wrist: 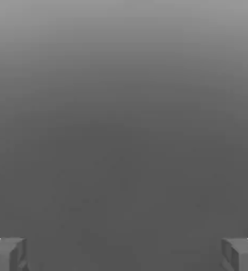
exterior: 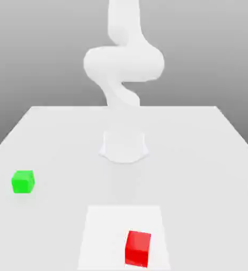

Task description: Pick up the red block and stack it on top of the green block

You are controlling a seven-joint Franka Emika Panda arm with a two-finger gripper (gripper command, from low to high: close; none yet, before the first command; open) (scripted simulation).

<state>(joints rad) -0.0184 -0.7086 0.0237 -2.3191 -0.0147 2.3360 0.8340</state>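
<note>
The red block (exterior: 138,247) is a small bright red cube standing near the table's front edge, slightly to the exterior view's right of centre. The green block (exterior: 23,181) is a cube of about the same size, resting on the table far off to the exterior view's left and a little farther back. The two blocks are well apart. In the hand view my gripper (wrist: 124,255) is open: its two grey fingertips (wrist: 7,254) stand wide apart with only plain grey background between them, and nothing is held.
The white arm (exterior: 123,61) rises from its round base (exterior: 124,147) at the middle of the white table (exterior: 200,159) and bends upward out of the picture. The red block sits on a paler square patch (exterior: 105,233).
</note>
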